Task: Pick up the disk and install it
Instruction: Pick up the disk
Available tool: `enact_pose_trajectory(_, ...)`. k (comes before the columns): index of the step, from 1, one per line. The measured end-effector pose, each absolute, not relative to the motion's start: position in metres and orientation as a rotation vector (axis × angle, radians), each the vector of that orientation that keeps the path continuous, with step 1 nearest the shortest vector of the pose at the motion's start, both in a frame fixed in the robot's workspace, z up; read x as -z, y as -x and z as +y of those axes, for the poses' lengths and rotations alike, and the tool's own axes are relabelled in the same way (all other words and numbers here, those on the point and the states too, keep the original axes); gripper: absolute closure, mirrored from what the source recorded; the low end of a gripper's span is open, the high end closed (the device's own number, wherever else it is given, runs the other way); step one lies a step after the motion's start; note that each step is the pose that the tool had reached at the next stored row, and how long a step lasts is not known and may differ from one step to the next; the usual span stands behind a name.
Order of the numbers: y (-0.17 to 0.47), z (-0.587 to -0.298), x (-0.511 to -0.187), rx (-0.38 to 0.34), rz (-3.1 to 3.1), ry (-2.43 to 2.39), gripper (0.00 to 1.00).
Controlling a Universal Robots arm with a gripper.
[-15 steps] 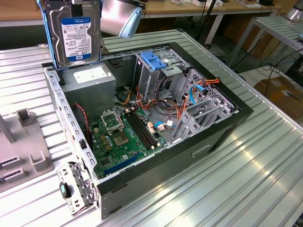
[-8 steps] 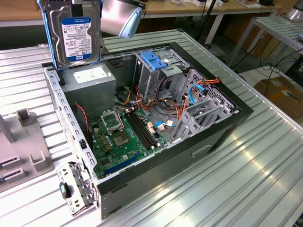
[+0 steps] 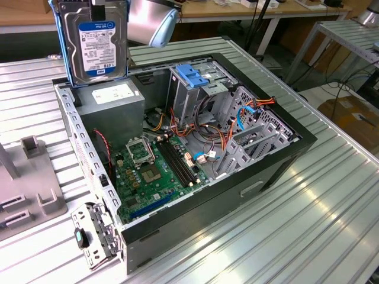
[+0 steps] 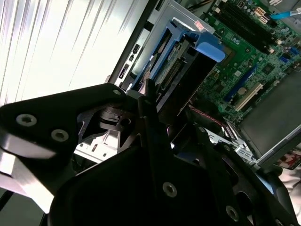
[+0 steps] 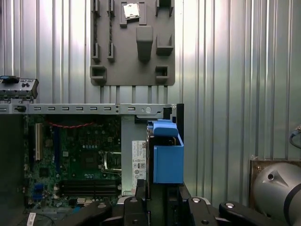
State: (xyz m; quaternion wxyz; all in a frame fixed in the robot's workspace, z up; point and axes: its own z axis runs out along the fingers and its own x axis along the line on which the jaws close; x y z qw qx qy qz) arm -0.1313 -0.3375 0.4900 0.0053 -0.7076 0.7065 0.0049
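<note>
Exterior view first: a ribbed aluminium table point(image 3: 308, 225) carries a black desktop computer case point(image 3: 278, 171) laid on its side with the side panel off, so its inside faces upward and can be reached from above. Inside it, toward the exterior view's left, sits a large grey power-supply box point(image 3: 112, 106). Beside that lies the green motherboard point(image 3: 154, 171), and at the far side stands a bare-metal drive cage point(image 3: 183, 97) topped by a blue plastic bracket point(image 3: 192, 75). The disk point(image 3: 95, 44), a flat silver-metal hard drive with a blue-and-white label in a blue plastic rail frame, hangs upright over the power-supply end of the case, well apart from the cage. Judging by its pose, it is gripped at its upper end so the lower end stays free. In the first wrist view the black gripper point(image 5: 161, 188) is clamped on the disk point(image 5: 168, 162), one finger on each flat side.
</note>
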Motion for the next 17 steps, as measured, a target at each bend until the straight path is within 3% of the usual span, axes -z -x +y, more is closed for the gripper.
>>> enact_pose_trajectory(17, 0.095, -0.338, -0.489, -0.015, 2.212, 2.216, 0.65)
